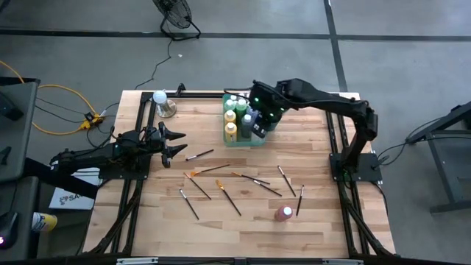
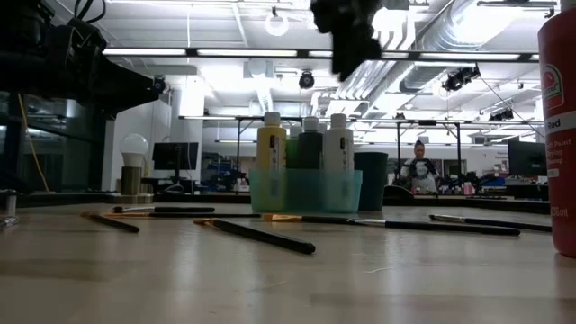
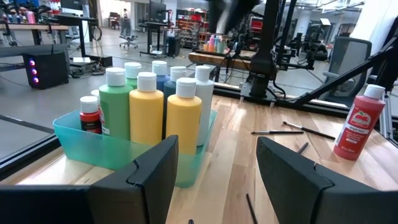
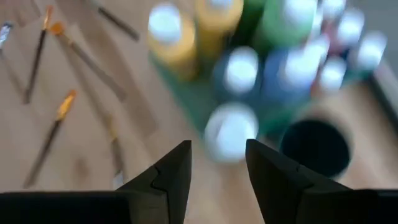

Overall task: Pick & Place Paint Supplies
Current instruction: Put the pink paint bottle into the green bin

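A teal bin (image 1: 246, 141) near the table's far edge holds several white-capped paint bottles (image 3: 147, 112), yellow, green, blue-grey and white. A red bottle (image 1: 284, 213) stands alone near the table's near edge, also the red bottle (image 3: 356, 127) in the left wrist view. Several thin brushes (image 1: 229, 199) lie flat across the middle of the table. My right gripper (image 4: 217, 162) hovers open above the bin, over a white cap (image 4: 230, 130). My left gripper (image 1: 180, 143) is open at the table's left side, level and pointing toward the bin (image 3: 93, 146).
A clear object with a white ball top (image 1: 162, 103) stands at the table's far left corner. A dark cup (image 4: 317, 146) sits beside the bottles at the bin. Bare wood stretches along the near edge. A person stands in the room far behind the table.
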### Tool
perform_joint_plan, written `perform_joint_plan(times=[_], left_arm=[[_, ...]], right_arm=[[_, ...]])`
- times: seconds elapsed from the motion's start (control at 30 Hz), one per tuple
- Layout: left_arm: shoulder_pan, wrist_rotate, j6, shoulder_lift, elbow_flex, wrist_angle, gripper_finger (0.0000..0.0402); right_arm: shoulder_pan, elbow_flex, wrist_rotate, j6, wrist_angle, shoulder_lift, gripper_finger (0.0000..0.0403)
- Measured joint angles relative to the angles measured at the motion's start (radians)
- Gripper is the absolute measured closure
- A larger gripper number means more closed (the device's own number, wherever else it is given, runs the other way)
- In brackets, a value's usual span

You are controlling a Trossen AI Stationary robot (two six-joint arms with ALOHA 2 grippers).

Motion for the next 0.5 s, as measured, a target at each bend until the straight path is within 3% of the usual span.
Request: perform_joint_plan(times=[0.33, 0.5], left_arm=[[0.0, 0.0, 0.0, 0.0, 0.0, 0.0, 0.019], [0.0, 0.0, 0.0, 0.0, 0.0, 0.0, 0.019]], right_arm=[[0.185, -0.001, -0.019, 0.585, -0.296, -0.063, 0.0231], [0.309, -0.033, -0.019, 0.778, -0.282, -0.091, 0.0196]])
